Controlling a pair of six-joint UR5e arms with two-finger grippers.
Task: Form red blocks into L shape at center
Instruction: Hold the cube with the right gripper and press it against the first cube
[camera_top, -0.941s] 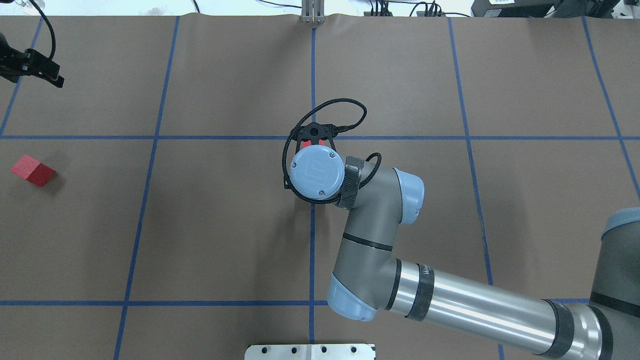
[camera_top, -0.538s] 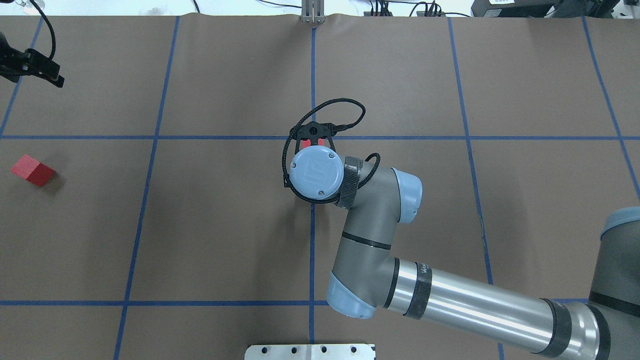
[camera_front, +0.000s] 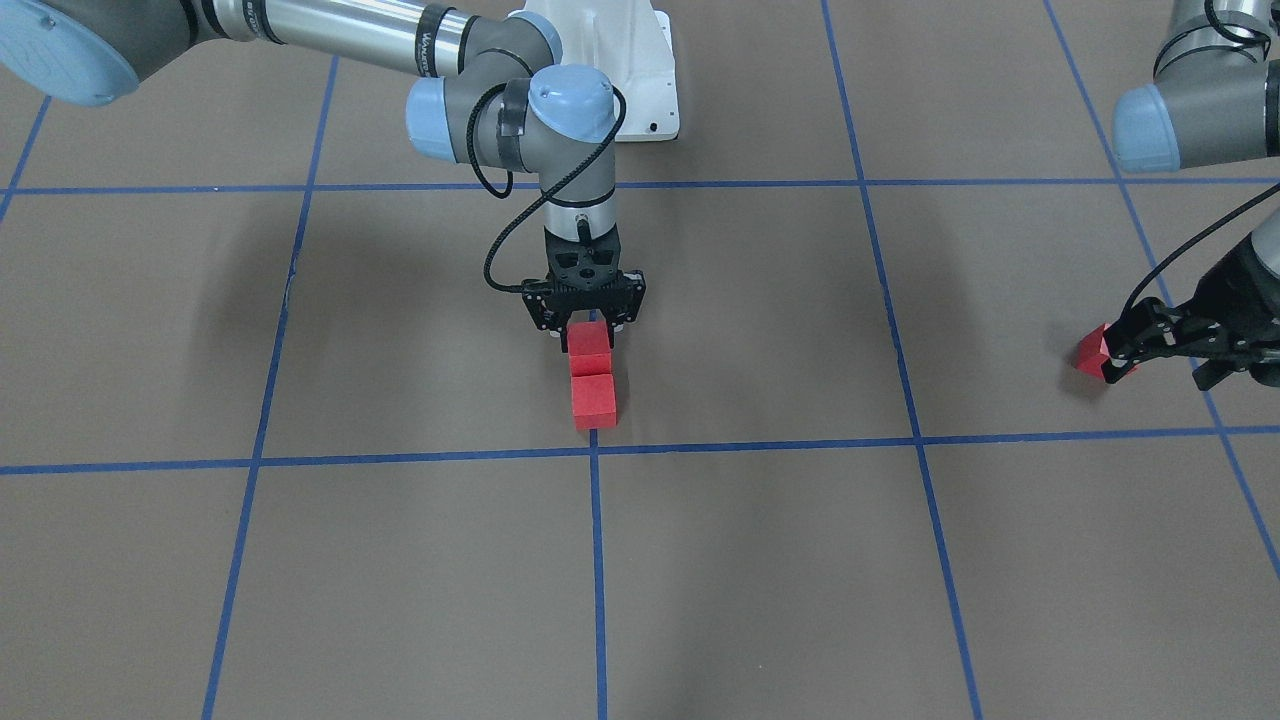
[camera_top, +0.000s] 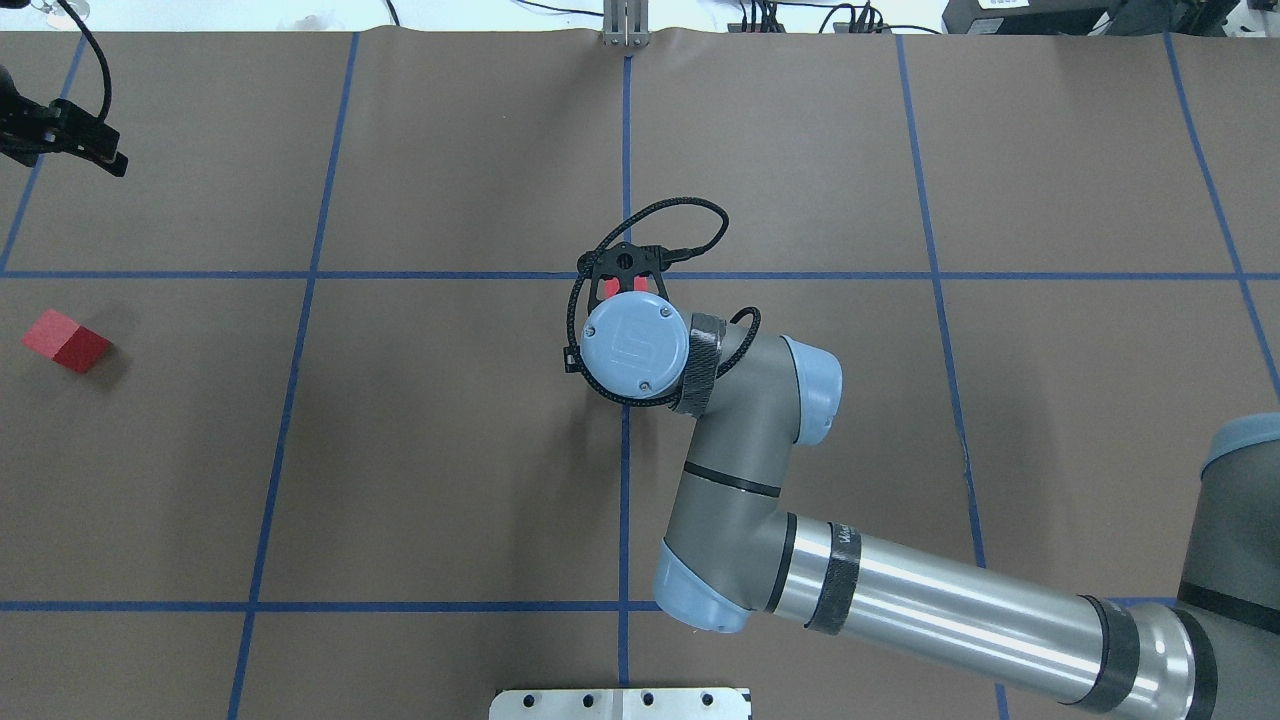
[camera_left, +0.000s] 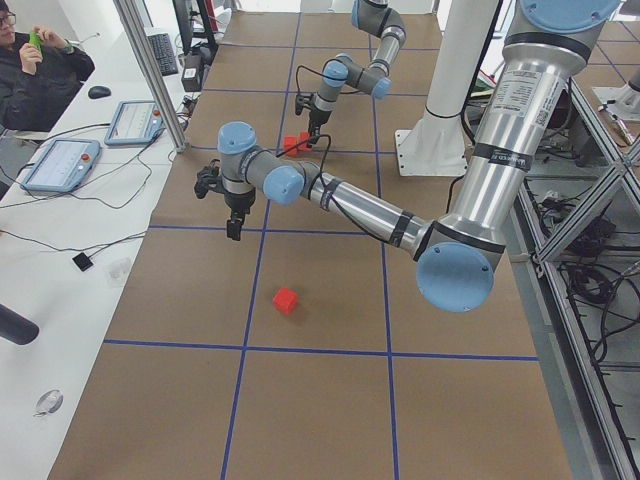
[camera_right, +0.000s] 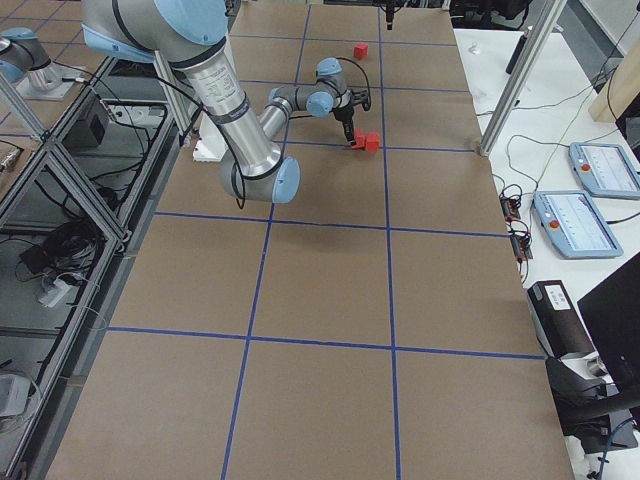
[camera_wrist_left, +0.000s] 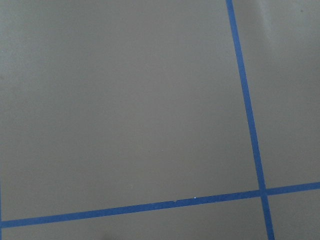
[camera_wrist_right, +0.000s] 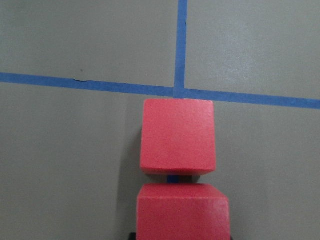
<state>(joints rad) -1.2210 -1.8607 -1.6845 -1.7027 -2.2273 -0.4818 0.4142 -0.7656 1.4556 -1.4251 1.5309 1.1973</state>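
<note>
**Red: two in line at the center, one far out left**

Count: three red blocks (camera_wrist_right: 178, 136). Two on the tape line on the robot's side of the center (camera_front: 595, 449). One stray block (camera_top: 65, 341) far out on the left half of the brown worktop (camera_top: 450, 470), well apart from the pair.

Right end effector (camera_front: 590, 338) clenched on the rear block (camera_front: 590, 358) (robot side), fingers down both flanks, wrist slightly tilted. Front block (camera_front: 593, 400) free, far edge right at the crossing. Sliver of tape visible between the two in the right wrist view, so just beside, not confirmed touching. Unclear whether rear block fully seated on the paper.

Likely reason for the layout: pair in line = long leg of the L, anchored on the crossing. Grip on for squaring up against the front block. Foot of the L missing.

Left end effector (camera_top: 105, 155) up near the far-left edge, away from the stray block. Released. Only bare paper and tape in its wrist view, so not lined up on anything. Probably the arm for fetching number three.

End effectors: two.
</note>
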